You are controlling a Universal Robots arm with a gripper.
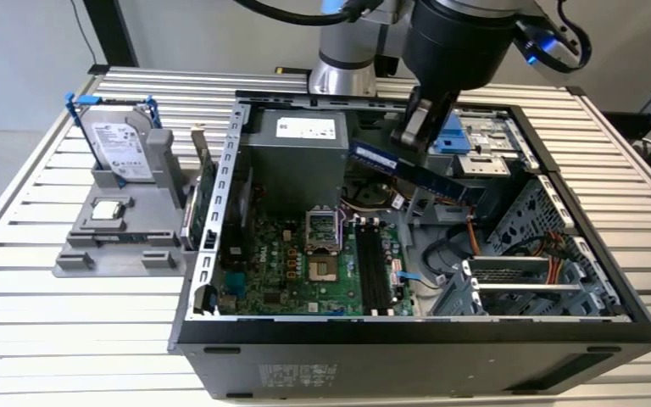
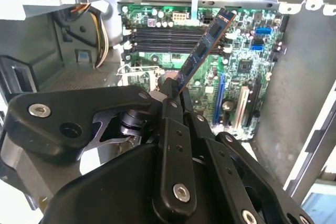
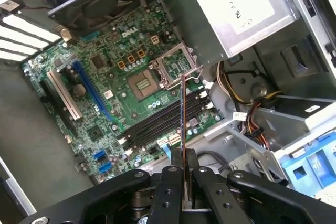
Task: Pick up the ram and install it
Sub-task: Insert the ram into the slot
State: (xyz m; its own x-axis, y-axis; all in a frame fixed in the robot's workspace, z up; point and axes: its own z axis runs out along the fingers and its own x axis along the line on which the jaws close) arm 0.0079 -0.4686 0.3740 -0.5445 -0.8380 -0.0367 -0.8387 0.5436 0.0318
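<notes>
You have the pick-up done — the gripper is clamped near the middle of the ram, which hangs tilted in the air inside the open case, above the far part of the motherboard. Seating is left — the black slots stand empty, apart from the stick.

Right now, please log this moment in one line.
gripper: shut on slim dark ram stick | ram: tilted above green motherboard | black slots: empty

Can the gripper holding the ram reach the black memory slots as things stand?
Probably yes: the gripper holds the ram over the open case, and nothing seems to cover the black memory slots.
</notes>
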